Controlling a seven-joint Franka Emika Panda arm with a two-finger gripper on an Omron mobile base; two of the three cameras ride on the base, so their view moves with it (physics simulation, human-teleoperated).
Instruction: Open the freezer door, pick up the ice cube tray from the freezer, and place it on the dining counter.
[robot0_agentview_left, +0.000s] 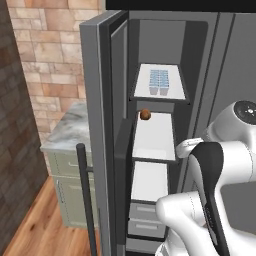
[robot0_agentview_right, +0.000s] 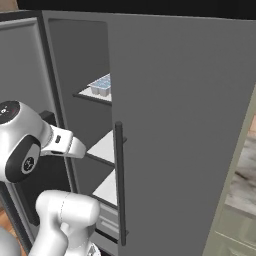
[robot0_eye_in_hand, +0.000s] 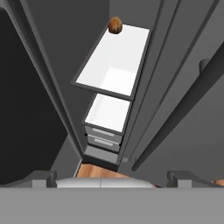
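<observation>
Fingers (robot0_eye_in_hand: 41, 178) stood wide apart w/ nothing between them; gripper (robot0_eye_in_hand: 111, 179) was empty, aimed down the freezer (robot0_agentview_left: 155, 40) toward the lower shelves and drawers (robot0_eye_in_hand: 104, 139).

Ice cube tray (robot0_agentview_left: 159, 82) sat on the top shelf (robot0_agentview_left: 160, 96), approx 12 o'clock in the left base view, well apart from the gripper. Freezer door (robot0_agentview_left: 97, 125) was already swung open at 9 o'clock.

Risks, as I judged them:
- hand pointed below the tray's shelf; a straight reach could hit a shelf edge.
- narrow opening btwn freezer door and the shut door (robot0_agentview_right: 185, 130) at 3 o'clock; elbow could clip either.
- brown round item (robot0_agentview_left: 145, 115) one shelf down could get grabbed by mistake.
- tray is flat; a tilted lift could spill it off the shelf.

Tray's long axis appeared to run front-to-back, 12–6 o'clock, cells facing up.
</observation>
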